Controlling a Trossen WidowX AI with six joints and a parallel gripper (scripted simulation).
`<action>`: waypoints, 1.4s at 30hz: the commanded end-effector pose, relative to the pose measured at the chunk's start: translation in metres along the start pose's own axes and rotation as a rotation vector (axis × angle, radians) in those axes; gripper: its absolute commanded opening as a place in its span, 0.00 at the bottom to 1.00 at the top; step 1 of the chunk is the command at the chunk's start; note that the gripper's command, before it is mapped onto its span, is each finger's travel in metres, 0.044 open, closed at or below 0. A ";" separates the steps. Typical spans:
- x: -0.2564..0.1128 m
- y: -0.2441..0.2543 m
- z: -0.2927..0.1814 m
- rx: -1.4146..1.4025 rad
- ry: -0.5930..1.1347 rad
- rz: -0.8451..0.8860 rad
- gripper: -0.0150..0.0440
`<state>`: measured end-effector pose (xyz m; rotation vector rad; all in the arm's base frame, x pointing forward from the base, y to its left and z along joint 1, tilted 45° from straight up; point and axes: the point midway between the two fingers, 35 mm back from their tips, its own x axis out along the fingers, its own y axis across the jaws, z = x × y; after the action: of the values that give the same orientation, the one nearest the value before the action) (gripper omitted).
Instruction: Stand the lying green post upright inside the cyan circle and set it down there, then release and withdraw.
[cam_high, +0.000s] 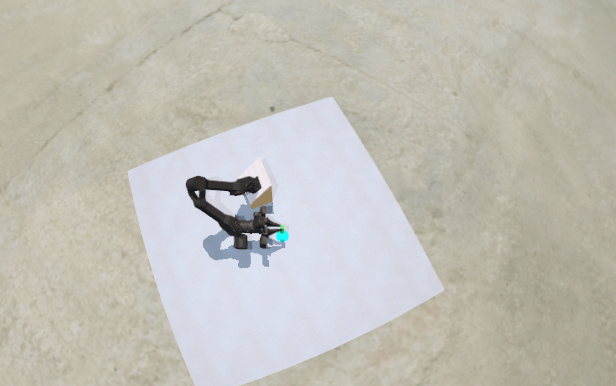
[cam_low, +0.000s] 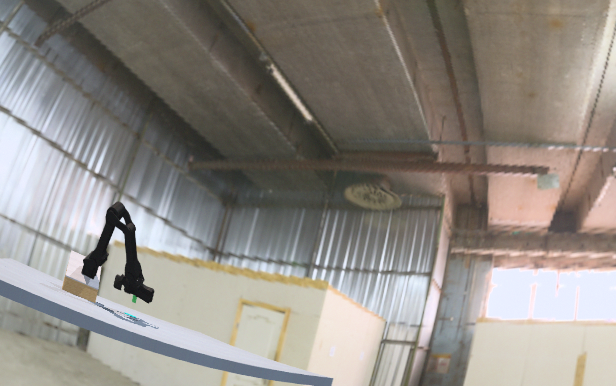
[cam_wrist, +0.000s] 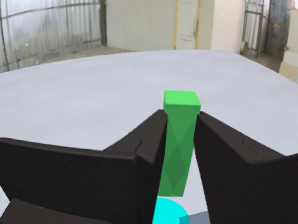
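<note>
The green post (cam_high: 282, 228) (cam_low: 134, 299) (cam_wrist: 179, 150) is upright between the fingertips, its top face showing above them in the wrist view. My gripper (cam_high: 281, 228) (cam_wrist: 179, 118) is shut on the post. In the exterior view the post's lower end hangs a little above the table top. The cyan circle (cam_high: 282, 236) (cam_low: 130, 315) (cam_wrist: 169, 212) lies flat on the table. It shows just below the post's lower end in the wrist view, partly hidden by the left finger. How exactly the post lines up over the circle is hard to tell.
A block with a white sloping face and a tan side (cam_high: 262, 197) (cam_low: 80, 288) stands beside the arm's base. The pale square table top (cam_high: 350, 225) (cam_low: 210, 350) lies under everything. The arm's shadow falls around the circle.
</note>
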<state>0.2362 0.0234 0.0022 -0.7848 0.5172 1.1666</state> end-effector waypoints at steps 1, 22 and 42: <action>0.002 0.000 -0.011 -0.001 -0.005 0.001 0.29; 0.009 0.005 -0.057 0.004 -0.005 0.000 0.29; 0.009 0.005 -0.057 0.004 -0.005 0.000 0.78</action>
<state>0.2361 -0.0140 -0.0416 -0.7726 0.5157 1.1657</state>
